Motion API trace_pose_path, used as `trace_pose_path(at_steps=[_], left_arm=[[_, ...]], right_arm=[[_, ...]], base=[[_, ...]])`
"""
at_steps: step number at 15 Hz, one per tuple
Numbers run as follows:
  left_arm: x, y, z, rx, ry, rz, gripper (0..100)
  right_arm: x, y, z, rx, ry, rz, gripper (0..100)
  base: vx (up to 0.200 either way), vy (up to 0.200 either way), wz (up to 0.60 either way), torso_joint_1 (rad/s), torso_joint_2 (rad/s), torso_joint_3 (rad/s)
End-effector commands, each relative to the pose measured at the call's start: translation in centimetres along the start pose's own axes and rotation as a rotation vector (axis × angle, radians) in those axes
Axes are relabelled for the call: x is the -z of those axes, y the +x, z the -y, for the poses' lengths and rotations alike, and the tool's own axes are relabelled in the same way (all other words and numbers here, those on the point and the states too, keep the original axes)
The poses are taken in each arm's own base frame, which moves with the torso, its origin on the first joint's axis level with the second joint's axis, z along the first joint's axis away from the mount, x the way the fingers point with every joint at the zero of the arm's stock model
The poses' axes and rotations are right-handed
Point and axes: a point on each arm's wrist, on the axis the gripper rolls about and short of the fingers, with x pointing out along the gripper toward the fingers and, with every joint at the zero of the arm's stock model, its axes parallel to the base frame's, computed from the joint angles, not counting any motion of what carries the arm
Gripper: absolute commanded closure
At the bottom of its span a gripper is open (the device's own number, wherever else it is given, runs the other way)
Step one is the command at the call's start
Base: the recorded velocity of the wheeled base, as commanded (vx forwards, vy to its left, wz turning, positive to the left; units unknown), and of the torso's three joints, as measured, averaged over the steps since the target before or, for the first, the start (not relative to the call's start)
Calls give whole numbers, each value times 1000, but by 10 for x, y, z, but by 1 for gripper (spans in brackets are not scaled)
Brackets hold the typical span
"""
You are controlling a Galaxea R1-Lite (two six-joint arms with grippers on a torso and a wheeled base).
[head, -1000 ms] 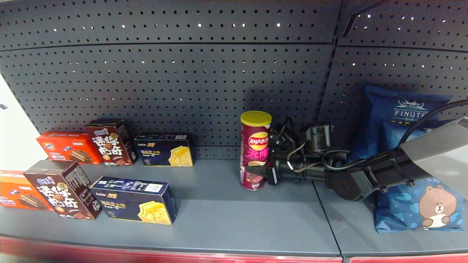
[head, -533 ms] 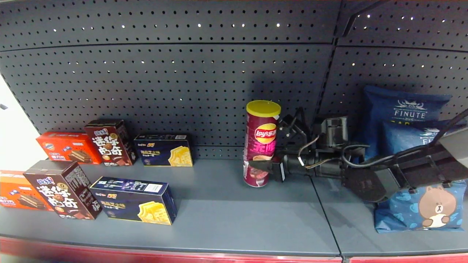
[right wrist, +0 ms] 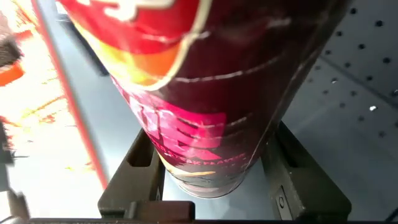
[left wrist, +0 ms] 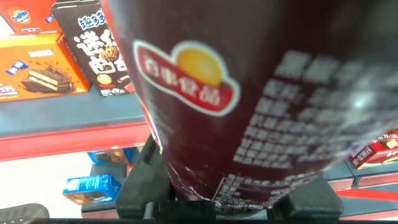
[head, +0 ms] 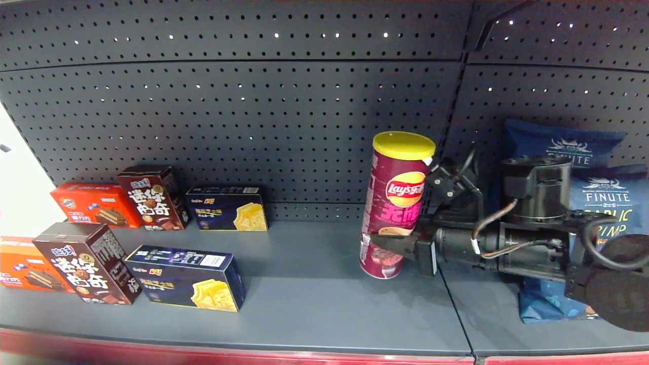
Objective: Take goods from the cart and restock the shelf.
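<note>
A maroon chips can [head: 398,203] with a yellow lid stands slightly tilted over the grey shelf [head: 304,289], just left of the seam between the shelf boards. My right gripper [head: 394,238] is shut on its lower part, one dark finger crossing the can's front. Up close in the right wrist view, the same can [right wrist: 205,93] sits between the two fingers [right wrist: 134,168]. I cannot tell whether its base touches the shelf. My left gripper [left wrist: 224,199] is shut on a second dark maroon chips can [left wrist: 249,93], in front of the shelf's red edge [left wrist: 74,140].
Cookie boxes in orange [head: 94,204], brown [head: 152,196] and dark blue [head: 228,208] line the shelf's left back, with three more in front, such as a blue one [head: 187,278]. Blue snack bags [head: 563,147] lean at the right. The pegboard wall [head: 253,116] rises behind.
My right gripper has carried its can to the right and nearer the camera, away from the pegboard. The can now leans a little more. The boxes and bags have stayed put.
</note>
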Motion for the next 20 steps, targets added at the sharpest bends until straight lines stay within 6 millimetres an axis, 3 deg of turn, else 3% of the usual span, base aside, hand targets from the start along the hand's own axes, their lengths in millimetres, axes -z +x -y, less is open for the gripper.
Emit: trace_pose_path(at_steps=[1, 5, 9, 11, 17, 20], left_arm=[[-5, -2, 0, -2, 2, 16, 100], [-12, -5, 0, -7, 1, 40, 100], [-13, -5, 0, -8, 6, 45, 100], [-16, -5, 0, -5, 6, 48, 100], [-11, -2, 0, 1, 4, 20, 100], [-16, -1, 0, -1, 3, 20, 100]], right_arm=[[-6, -30, -21, -4, -9, 37, 100], [9, -64, -49, -21, 33, 35, 100], [19, -95, -54, -3, 49, 55, 100], [28, -100, -57, -8, 65, 32, 100], [46, -91, -55, -11, 49, -39, 100], [58, -74, -51, -10, 47, -42, 100]], base=[[0, 0, 0, 0, 0, 0], [0, 0, 0, 0, 0, 0], [0, 0, 0, 0, 0, 0], [0, 0, 0, 0, 0, 0], [0, 0, 0, 0, 0, 0], [0, 0, 0, 0, 0, 0]])
